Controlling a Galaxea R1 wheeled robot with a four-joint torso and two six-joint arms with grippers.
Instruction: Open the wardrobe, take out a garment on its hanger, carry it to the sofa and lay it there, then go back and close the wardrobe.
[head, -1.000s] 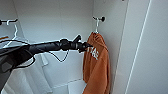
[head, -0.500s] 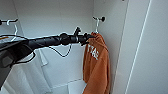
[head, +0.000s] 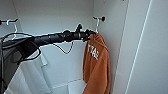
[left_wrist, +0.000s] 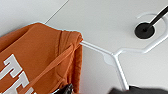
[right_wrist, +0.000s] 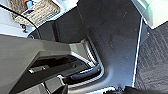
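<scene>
Garment hangs inside the open wardrobe, its hanger hooked on the rail peg. My left claw reaches its shoulder; it is spread, not pinching. Step: taking it out. Lifting the hook clear seems next.

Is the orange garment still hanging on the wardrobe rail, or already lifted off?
Hanging. The garment droops from its hanger, whose hook curves round the black rail.
</scene>
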